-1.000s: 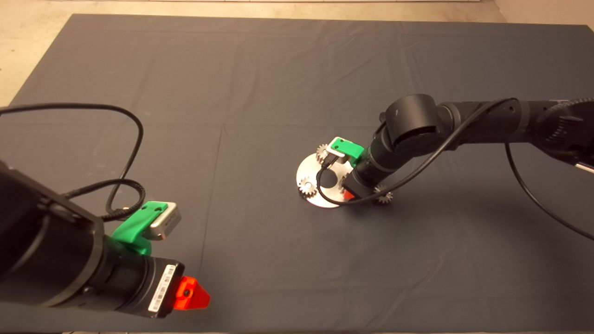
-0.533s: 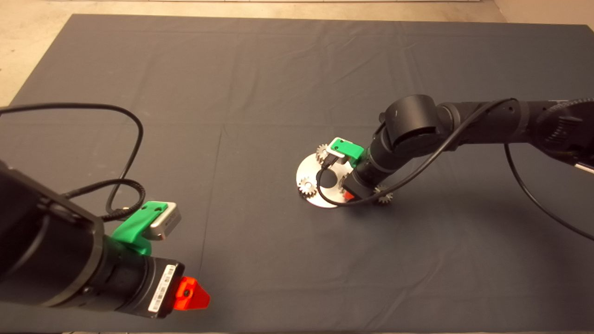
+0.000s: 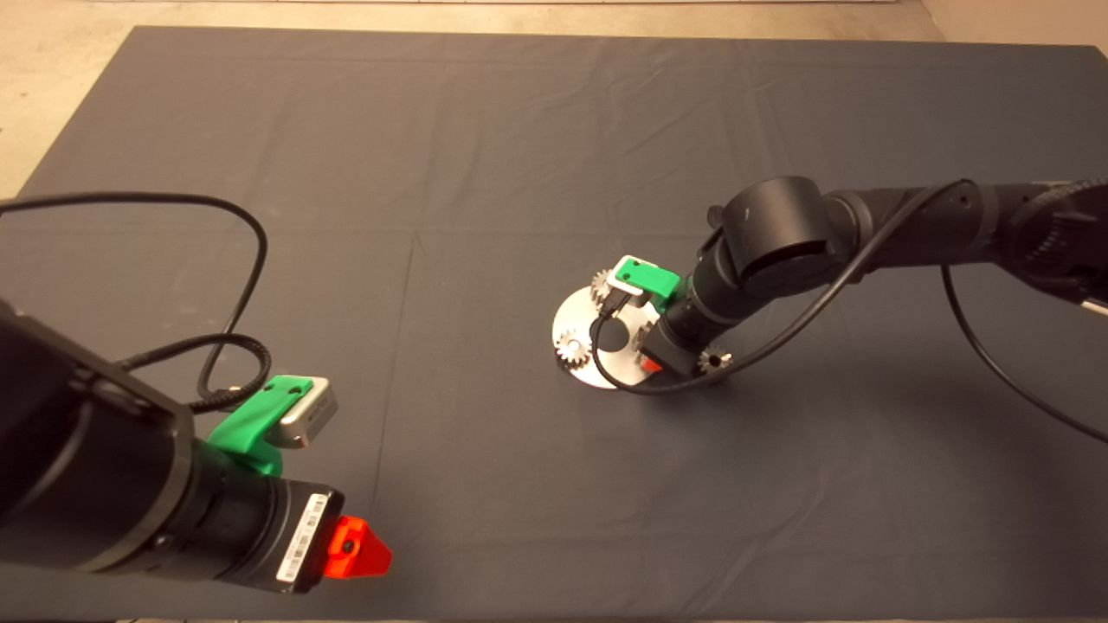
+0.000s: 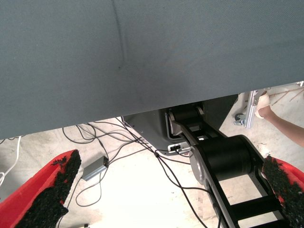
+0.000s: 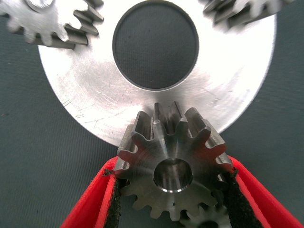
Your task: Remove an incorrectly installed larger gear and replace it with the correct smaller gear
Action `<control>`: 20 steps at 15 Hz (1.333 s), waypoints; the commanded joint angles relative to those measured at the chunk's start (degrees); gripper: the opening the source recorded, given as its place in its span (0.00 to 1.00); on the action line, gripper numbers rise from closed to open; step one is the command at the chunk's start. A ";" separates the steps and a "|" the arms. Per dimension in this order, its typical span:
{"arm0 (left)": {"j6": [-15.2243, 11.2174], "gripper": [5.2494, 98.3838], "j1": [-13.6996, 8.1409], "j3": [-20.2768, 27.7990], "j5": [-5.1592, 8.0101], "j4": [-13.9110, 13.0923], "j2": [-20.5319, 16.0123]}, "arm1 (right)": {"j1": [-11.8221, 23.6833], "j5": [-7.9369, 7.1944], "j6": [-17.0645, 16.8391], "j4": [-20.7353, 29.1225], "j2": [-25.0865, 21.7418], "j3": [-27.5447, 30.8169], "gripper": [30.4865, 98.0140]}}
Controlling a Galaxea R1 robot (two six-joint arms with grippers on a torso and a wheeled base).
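Right wrist view: what is that big toothy wheel, my friend asks.

That is the larger gear (image 5: 173, 166). My right gripper (image 5: 172, 176) is pinching it, one black pad (image 5: 110, 199) on each side. I hold it by its teeth so it cannot spin or slip out.

Where is it?

It is over the near right edge of the round silver plate (image 5: 85, 85), right of the middle of the mat (image 3: 485, 130). It is the wrong wheel for that spot, so I think my job now is to take it off. I cannot tell if it is up off its peg yet.

What else is on the plate?

Two pale little gears (image 5: 47, 21) (image 5: 242, 12) sit on its left and far edges, past the big dark hole (image 5: 156, 45). They are meant to be there, so I leave them alone.

And the right wheel?

The smaller gear (image 3: 715, 359) lies flat on the mat, just right of the plate. I think it waits close by so the swap is a short trip. It is very near my fingers, so I must be careful not to bump it.

What about your other hand?

My left gripper (image 3: 355, 549) waits at the near left of the mat. Its fingers (image 4: 52, 183) are spread wide and hold nothing.
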 commanded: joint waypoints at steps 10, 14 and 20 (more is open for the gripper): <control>0.09 1.00 -0.12 1.02 0.01 -0.66 0.17 | 3.22 -1.26 4.95 -1.29 -9.47 -0.32 0.26; 0.09 1.00 0.32 1.02 0.01 -0.66 0.17 | 0.27 -1.09 4.91 -1.37 -11.49 -2.13 0.25; 0.09 1.00 0.67 1.02 -0.06 -0.66 0.18 | -2.15 -0.91 4.86 -1.71 -13.41 -3.57 0.25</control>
